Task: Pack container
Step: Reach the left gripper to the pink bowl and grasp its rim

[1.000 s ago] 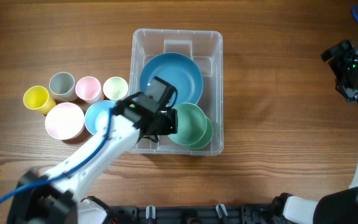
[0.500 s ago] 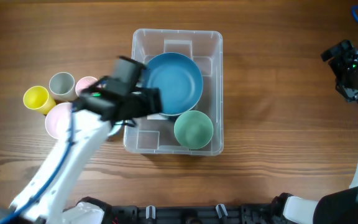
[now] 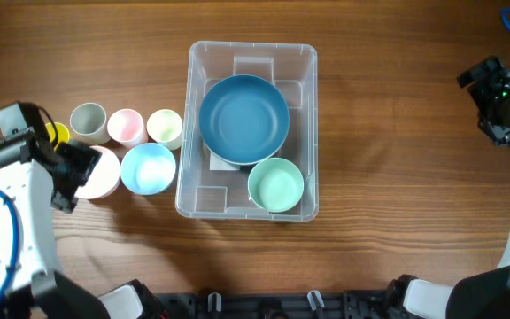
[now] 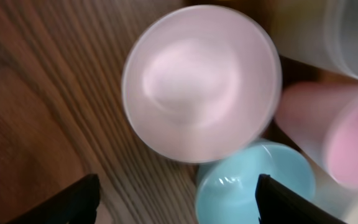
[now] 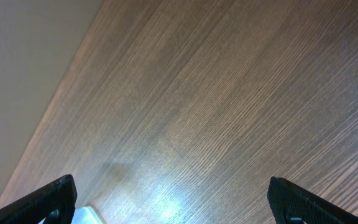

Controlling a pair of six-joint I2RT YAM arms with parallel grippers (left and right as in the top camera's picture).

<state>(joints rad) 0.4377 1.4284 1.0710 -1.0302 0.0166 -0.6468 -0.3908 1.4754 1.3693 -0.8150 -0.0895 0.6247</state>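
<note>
The clear container (image 3: 251, 46) stands mid-table and holds a large blue bowl (image 3: 243, 120) and a small green bowl (image 3: 275, 184). My left gripper (image 3: 71, 175) hangs left of it, above the pale pink bowl (image 3: 104, 175), open and holding nothing. In the left wrist view the pink bowl (image 4: 201, 81) fills the middle and a light blue bowl (image 4: 253, 183) lies beside it, partly between my spread left gripper (image 4: 179, 205) fingers. My right gripper (image 3: 494, 102) stays at the far right, open over bare wood (image 5: 176, 202).
Left of the container stands a row of cups: yellow (image 3: 54, 133), partly under my left arm, grey (image 3: 88, 121), pink (image 3: 125, 126) and pale green (image 3: 165, 126). The light blue bowl (image 3: 148, 168) sits next to the container's left wall.
My left gripper has let go of the green bowl inside the container, opened, and swung left to above the pink bowl. The right arm has not moved.
</note>
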